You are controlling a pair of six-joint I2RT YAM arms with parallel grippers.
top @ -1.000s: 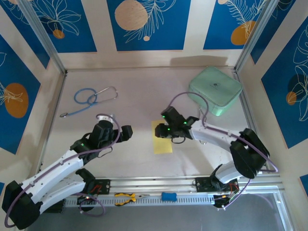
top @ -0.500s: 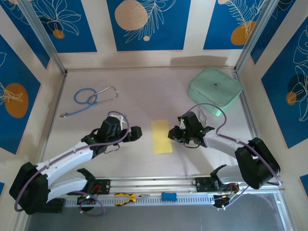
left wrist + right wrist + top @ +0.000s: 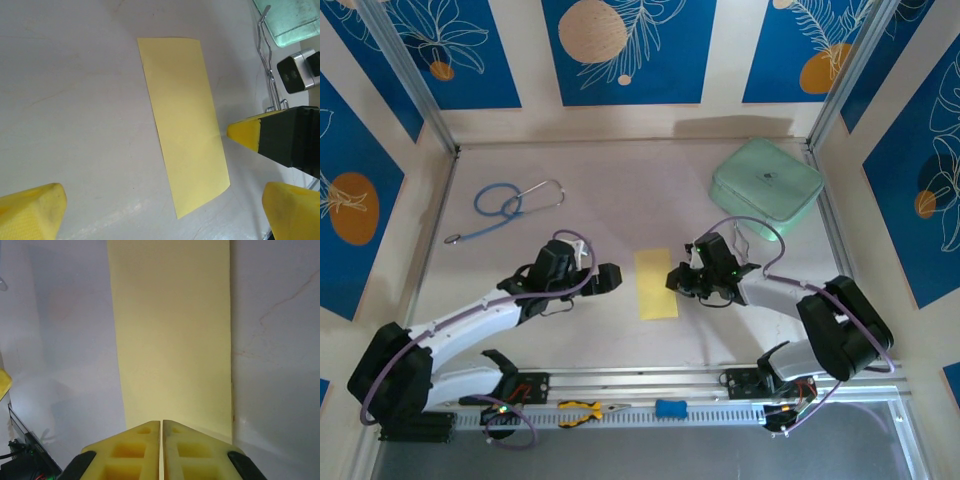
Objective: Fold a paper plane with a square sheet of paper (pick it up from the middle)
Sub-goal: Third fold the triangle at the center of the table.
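Note:
The pale-yellow sheet of paper lies flat mid-table as a narrow rectangle, its long sides running away from me. My left gripper hovers just left of it, jaws wide open; in the left wrist view the paper lies ahead of the left gripper. My right gripper sits at the paper's right long edge, its yellow tip touching there. In the right wrist view the right gripper is shut, fingers pressed together over the near edge of the paper, nothing visible between them.
A mint-green case stands at the back right, also at the left wrist view's upper right. A blue stethoscope lies back left. Yellow-handled pliers and a small blue object rest on the front rail.
My right gripper drew back from over the paper to its right edge and closed. My left gripper moved right, closer to the paper's left edge. The paper stayed put.

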